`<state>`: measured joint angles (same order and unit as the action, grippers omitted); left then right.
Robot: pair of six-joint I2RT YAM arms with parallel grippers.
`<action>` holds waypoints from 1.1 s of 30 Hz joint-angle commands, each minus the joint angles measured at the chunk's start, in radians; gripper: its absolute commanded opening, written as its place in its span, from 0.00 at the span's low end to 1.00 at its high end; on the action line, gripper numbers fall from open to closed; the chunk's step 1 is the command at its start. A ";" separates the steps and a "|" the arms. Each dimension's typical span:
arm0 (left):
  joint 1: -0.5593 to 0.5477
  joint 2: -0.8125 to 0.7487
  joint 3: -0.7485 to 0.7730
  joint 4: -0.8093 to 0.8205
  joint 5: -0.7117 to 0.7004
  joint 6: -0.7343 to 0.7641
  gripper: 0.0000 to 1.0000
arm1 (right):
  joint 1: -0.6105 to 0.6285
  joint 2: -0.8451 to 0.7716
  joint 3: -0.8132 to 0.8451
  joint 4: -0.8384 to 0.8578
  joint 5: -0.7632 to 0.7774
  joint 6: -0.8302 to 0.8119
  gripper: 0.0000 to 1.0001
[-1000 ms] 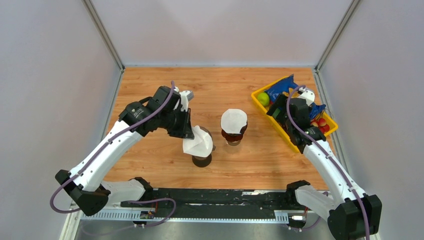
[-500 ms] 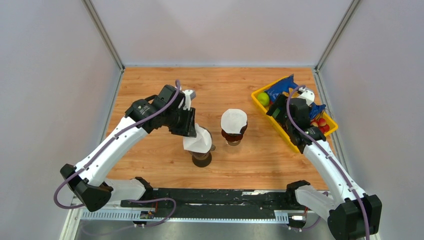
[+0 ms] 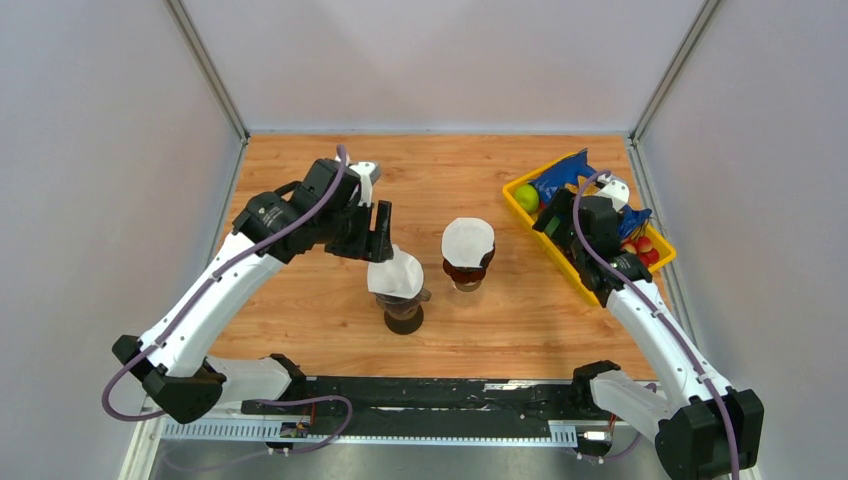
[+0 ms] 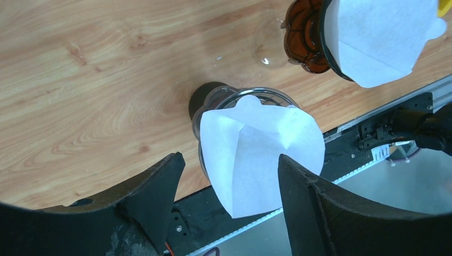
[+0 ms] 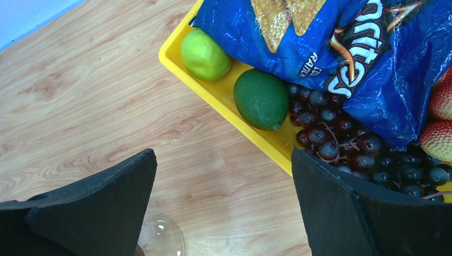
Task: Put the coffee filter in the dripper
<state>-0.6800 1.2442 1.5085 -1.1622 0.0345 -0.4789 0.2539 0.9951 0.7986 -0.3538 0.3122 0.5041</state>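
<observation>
White filter seated in the clear dripper, left pincer spread above it

The coffee filter sits in the mouth of the clear dripper on the wooden desk, its cone rising above the rim. The left pincer hovers over it, fingers wide and holding nothing. A brown dripper stands just beside it. The right pincer is spread, empty, over the edge of a yellow tray of fruit.

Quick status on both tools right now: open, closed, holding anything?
Left tool: open, holding nothing; the coffee filter sits in the dripper in front of it.
Right tool: open, empty, by the yellow tray.
</observation>
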 commanded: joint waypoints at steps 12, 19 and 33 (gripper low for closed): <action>-0.081 -0.040 0.047 0.093 0.078 0.031 0.52 | -0.004 -0.001 -0.001 0.033 0.005 -0.004 1.00; -0.150 -0.015 -0.026 0.103 0.007 0.030 0.27 | -0.004 0.001 -0.002 0.033 0.008 -0.003 1.00; -0.200 0.015 -0.185 0.200 -0.166 -0.005 0.11 | -0.004 0.012 -0.002 0.033 0.014 -0.004 1.00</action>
<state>-0.8753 1.2507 1.3361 -1.0191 -0.0772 -0.4706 0.2539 1.0058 0.7986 -0.3538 0.3130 0.5041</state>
